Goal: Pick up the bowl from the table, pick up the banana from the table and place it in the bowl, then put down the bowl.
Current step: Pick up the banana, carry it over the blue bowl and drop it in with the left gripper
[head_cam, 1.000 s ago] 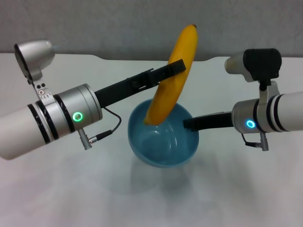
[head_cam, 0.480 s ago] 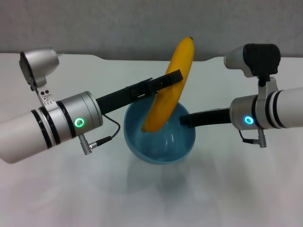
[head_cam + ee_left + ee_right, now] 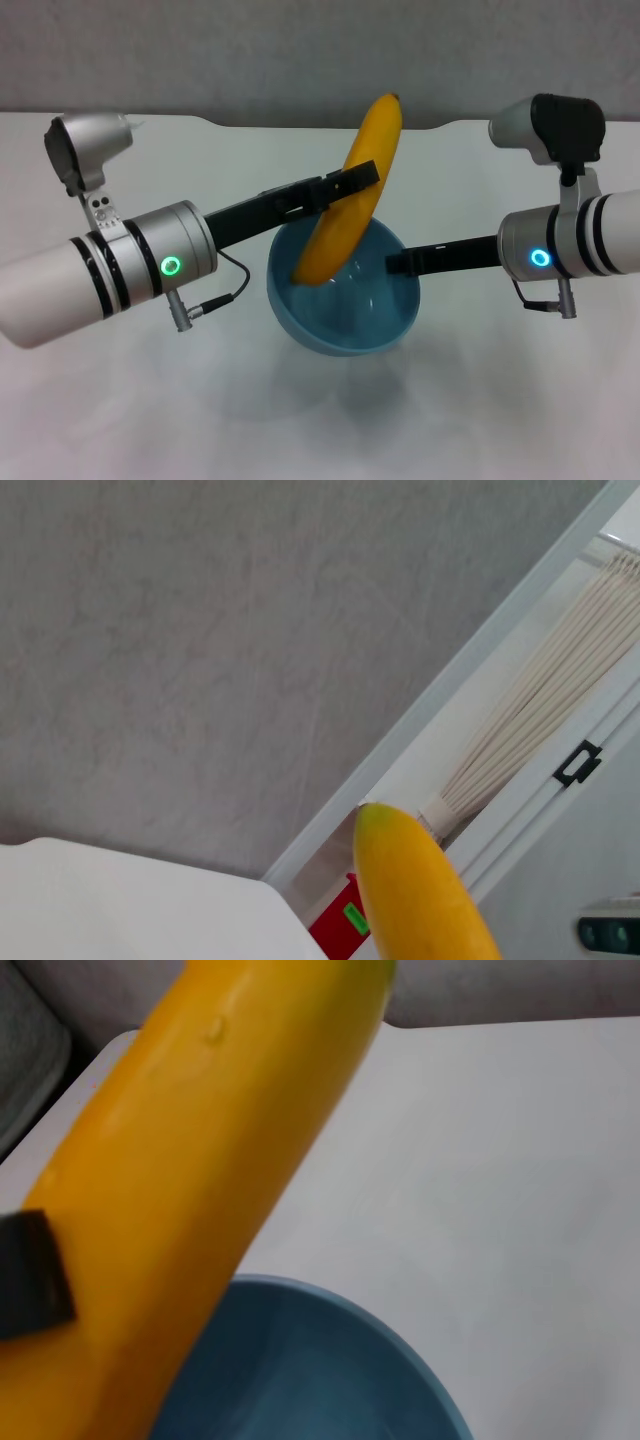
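Observation:
The light blue bowl point(image 3: 345, 310) hangs above the white table point(image 3: 480, 400), its shadow on the table beneath it. My right gripper point(image 3: 395, 263) is shut on the bowl's right rim. My left gripper point(image 3: 362, 180) is shut on the yellow-orange banana point(image 3: 350, 200), which stands steeply tilted with its lower end over the bowl's inside and its upper tip pointing to the far wall. The banana's tip shows in the left wrist view point(image 3: 420, 900). The right wrist view shows the banana point(image 3: 200, 1190) just above the bowl's rim point(image 3: 330, 1360).
The white table runs to a far edge with a shallow notch point(image 3: 320, 125) before a grey wall. Both arms point(image 3: 110, 275) reach in from the sides. Bare tabletop lies in front of and beside the bowl.
The bowl and my right gripper shifted slightly left, then back right. The banana has sunk a little, its lower end closer to the bowl's inside. Both grips are unchanged.

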Motion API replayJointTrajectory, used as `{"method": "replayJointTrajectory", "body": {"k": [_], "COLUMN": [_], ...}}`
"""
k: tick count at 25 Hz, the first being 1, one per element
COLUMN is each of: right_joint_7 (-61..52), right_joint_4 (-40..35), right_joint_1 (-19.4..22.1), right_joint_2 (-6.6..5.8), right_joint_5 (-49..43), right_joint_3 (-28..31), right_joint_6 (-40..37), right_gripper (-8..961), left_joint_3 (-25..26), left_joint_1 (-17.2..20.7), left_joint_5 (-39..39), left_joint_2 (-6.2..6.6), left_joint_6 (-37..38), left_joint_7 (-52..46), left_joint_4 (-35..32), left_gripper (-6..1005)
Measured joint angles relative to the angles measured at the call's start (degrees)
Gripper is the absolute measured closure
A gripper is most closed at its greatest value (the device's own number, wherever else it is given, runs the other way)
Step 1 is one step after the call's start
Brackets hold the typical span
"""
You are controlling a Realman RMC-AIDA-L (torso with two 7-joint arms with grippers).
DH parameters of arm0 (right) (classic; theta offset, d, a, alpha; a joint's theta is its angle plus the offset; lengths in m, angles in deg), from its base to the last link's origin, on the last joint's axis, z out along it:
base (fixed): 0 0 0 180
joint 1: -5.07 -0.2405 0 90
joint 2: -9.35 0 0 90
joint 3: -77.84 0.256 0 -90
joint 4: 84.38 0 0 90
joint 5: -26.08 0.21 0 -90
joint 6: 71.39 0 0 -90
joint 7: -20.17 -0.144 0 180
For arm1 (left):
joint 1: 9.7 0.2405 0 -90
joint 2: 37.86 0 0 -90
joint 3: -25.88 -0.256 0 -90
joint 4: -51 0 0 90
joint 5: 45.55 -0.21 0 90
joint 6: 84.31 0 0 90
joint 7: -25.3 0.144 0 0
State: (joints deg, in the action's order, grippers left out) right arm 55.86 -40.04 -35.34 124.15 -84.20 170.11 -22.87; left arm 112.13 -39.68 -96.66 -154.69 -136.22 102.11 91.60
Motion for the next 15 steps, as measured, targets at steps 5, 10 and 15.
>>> {"method": "replayJointTrajectory", "body": {"k": [5, 10, 15], "right_joint_7": [0.0, 0.0, 0.0], "right_joint_4": [-0.5, -0.5, -1.2], "right_joint_1": [0.0, 0.1, 0.1], "right_joint_2": [-0.06, -0.15, -0.19], "right_joint_5": [-0.4, -0.4, -0.6], "right_joint_3": [1.6, 2.4, 2.8], "right_joint_6": [0.5, 0.6, 0.6], "right_gripper": [918, 917, 916], "left_joint_3": [0.6, 0.6, 0.2], "left_joint_1": [0.0, 0.2, 0.3], "left_joint_5": [0.0, 0.0, 0.0], "left_joint_2": [0.13, 0.18, 0.12], "left_joint_6": [0.1, 0.1, -0.3], "left_joint_7": [0.1, 0.4, 0.4], "left_joint_4": [-1.5, -1.7, -1.8], "left_gripper": [478, 471, 464]}}
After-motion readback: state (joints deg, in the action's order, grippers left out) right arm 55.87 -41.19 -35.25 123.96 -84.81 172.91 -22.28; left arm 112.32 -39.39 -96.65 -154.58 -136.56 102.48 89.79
